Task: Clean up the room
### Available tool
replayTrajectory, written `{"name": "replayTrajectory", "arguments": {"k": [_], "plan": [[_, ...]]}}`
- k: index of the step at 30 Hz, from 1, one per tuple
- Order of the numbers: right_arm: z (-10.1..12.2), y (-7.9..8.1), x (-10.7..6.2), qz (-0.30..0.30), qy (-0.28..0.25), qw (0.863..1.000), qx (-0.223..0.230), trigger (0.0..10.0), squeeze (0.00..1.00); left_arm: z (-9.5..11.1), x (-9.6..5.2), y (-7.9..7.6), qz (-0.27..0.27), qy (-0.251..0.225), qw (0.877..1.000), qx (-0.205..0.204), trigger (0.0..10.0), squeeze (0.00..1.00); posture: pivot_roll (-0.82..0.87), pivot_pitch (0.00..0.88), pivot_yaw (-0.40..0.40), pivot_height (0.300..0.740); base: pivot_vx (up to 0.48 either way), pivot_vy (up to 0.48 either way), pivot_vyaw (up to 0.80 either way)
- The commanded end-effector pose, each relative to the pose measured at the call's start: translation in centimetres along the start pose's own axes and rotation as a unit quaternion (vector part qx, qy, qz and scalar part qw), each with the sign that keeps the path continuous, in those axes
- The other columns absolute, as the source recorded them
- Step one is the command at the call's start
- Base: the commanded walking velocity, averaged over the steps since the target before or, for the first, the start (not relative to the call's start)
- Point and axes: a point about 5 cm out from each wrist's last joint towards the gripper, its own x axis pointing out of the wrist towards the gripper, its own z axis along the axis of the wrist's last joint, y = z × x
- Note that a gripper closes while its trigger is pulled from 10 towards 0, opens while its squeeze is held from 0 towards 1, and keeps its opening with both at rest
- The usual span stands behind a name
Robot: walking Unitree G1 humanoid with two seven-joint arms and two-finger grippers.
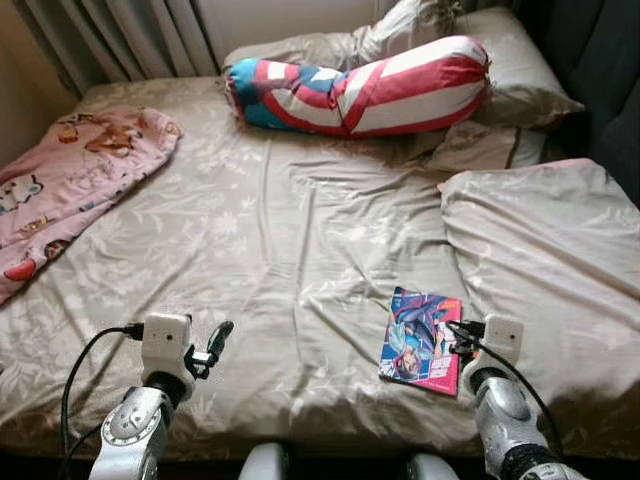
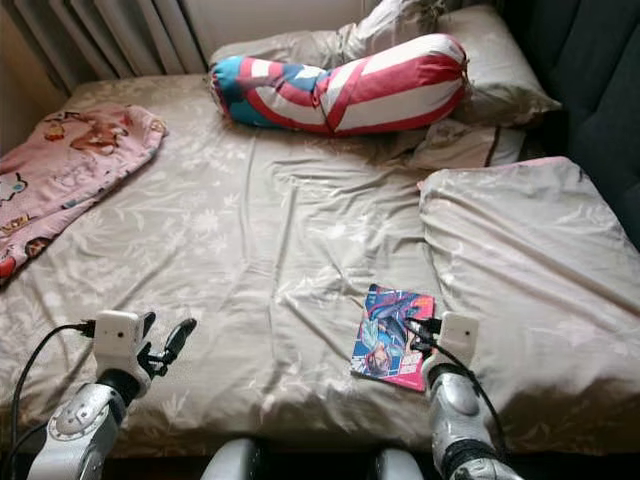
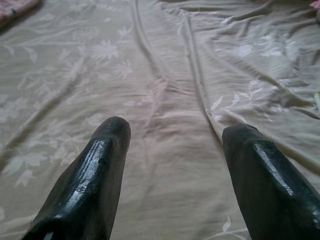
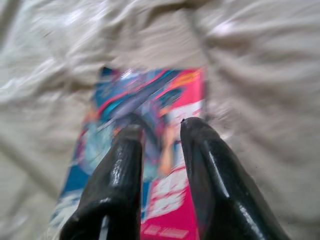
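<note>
A colourful comic book (image 1: 420,338) lies flat on the beige bedsheet (image 1: 280,230) near the bed's front edge, right of centre. My right gripper (image 1: 458,336) sits over the book's right edge. In the right wrist view its two black fingers (image 4: 125,165) stand almost together, with only a narrow gap and nothing between them, and the book (image 4: 150,95) lies just beyond the tips. My left gripper (image 1: 215,345) hovers well above bare sheet at the front left, open and empty, with its fingertips (image 3: 112,132) wide apart.
A red, white and blue striped bolster (image 1: 360,85) lies across the head of the bed, in front of beige pillows (image 1: 510,60). A pink cartoon blanket (image 1: 70,180) is on the left. A beige duvet (image 1: 545,250) is spread flat on the right. Curtains (image 1: 120,35) hang behind.
</note>
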Motion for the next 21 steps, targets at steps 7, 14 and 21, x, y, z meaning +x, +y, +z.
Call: {"name": "replayTrajectory", "arguments": {"k": [7,14,21], "plan": [[-4.9,0.8,-2.1,0.025,0.081,0.996,-0.015,10.0,0.00,-3.2,2.0,-0.1,0.012,0.074,0.997,-0.035,10.0,0.00,-0.01,0.024,0.064,0.695,0.000,0.000,0.00],[-6.1,0.5,-2.6,0.034,0.120,0.992,-0.007,10.0,0.00,-7.4,1.7,-1.0,0.036,0.194,0.980,-0.040,10.0,0.00,-0.02,0.000,0.038,0.730,0.000,0.000,0.00],[-7.7,-0.6,-3.4,0.012,0.184,0.983,-0.021,10.0,0.00,-10.7,-0.1,-2.1,0.048,0.290,0.956,-0.012,10.0,0.00,-0.05,0.000,0.007,0.740,0.000,0.000,0.00]]}}
